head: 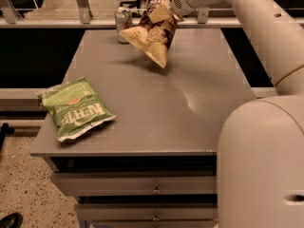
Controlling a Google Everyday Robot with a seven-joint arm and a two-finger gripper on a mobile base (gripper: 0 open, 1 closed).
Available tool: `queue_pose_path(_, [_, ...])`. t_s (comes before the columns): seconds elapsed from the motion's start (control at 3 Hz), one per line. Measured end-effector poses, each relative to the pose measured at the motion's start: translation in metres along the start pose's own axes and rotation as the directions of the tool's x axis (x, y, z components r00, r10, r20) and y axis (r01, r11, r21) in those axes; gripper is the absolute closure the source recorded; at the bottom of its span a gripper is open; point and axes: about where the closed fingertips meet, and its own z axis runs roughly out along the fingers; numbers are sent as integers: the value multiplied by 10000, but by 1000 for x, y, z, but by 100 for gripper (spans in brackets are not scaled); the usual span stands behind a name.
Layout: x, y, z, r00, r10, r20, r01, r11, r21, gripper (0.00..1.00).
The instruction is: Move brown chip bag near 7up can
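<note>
A green chip bag (76, 109) lies flat near the left front edge of a grey table (204, 75), and the 7up can (123, 20) stands upright at the far edge. Just right of the can, the brown chip bag (151, 34) hangs tilted above the tabletop, its upper part pinched between the fingers of the gripper (162, 9) at the upper right. Lowered too close, its dangling corner could likely knock the can over or off the far edge, and the crinkly film might slip from so narrow a pinch.

Our arm (259, 25) reaches from 4 o'clock toward 12, gripper (160, 12) at 12 o'clock clamped on the brown chip bag (151, 36).
</note>
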Motion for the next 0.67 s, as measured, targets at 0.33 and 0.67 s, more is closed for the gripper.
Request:
queue_pose_path(0.33, [-1, -3, 18, 9997, 252, 44, -252, 9997, 26, 100])
queue_pose_path(0.67, [1, 0, 34, 9991, 426, -9, -426, 9990, -98, 100])
